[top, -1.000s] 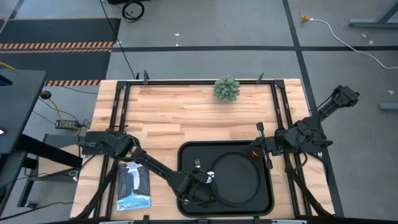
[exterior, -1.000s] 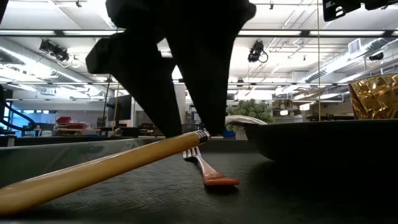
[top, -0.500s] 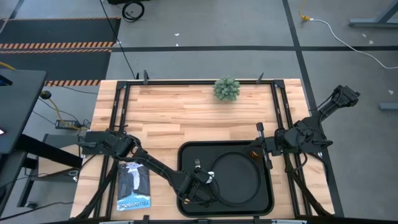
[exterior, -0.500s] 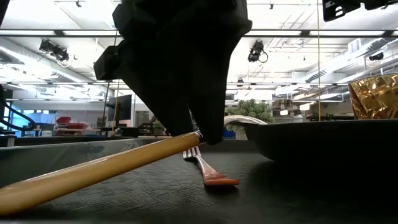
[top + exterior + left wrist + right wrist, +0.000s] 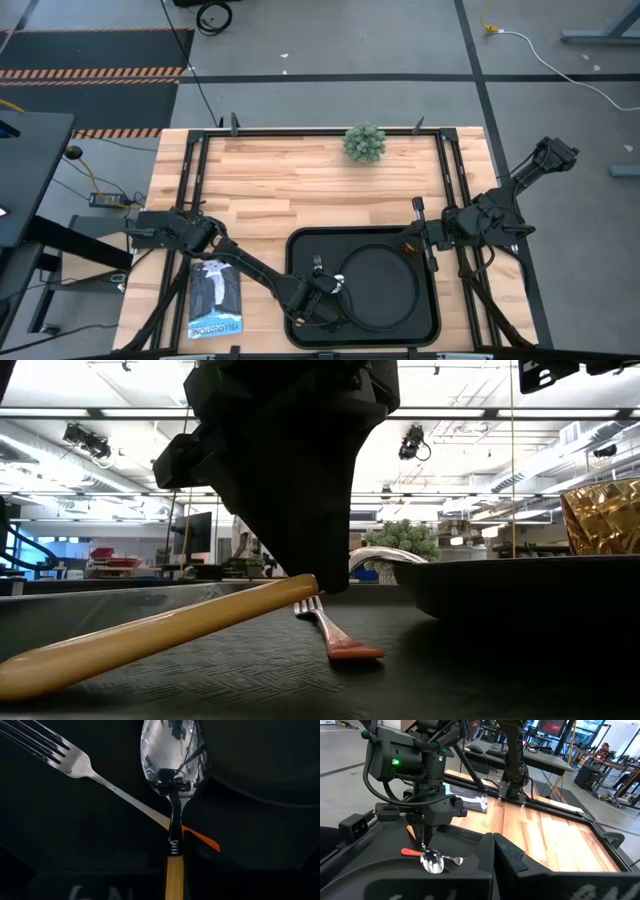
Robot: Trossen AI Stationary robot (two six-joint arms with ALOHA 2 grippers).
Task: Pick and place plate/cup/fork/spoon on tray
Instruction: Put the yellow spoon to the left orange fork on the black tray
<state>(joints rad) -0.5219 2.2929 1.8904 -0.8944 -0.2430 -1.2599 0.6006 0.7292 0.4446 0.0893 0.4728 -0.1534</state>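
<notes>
The black tray (image 5: 300, 248) lies at the table's near middle with the round black plate (image 5: 385, 290) on it. Left of the plate, the spoon (image 5: 172, 755) lies across the fork's handle (image 5: 125, 797); the fork (image 5: 318, 264) lies flat on the tray. My left gripper (image 5: 315, 582) stands over the spoon, shut on its handle. The amber cup (image 5: 605, 515) stands behind the plate, in the tray's far right corner. My right gripper (image 5: 412, 240) hangs above that corner, its fingers together (image 5: 493, 855), holding nothing. My left gripper pinches the spoon's pale yellow handle at the end next to the metal neck (image 5: 300, 588) between its two fingers. The fingers come from above, pointing down, and lie across the handle. The handle's free end (image 5: 40, 668) rests on the tray, and the spoon slants up toward its bowl.
A green plant ball (image 5: 365, 142) sits at the table's far edge. A black printed packet (image 5: 215, 298) lies left of the tray near the front edge. Bare wooden tabletop (image 5: 300, 190) stretches between the tray and the plant.
My left gripper has shut: its fingers stood wide apart on either side of the spoon's handle and have now closed on it. The spoon and the fork lie where they were.
</notes>
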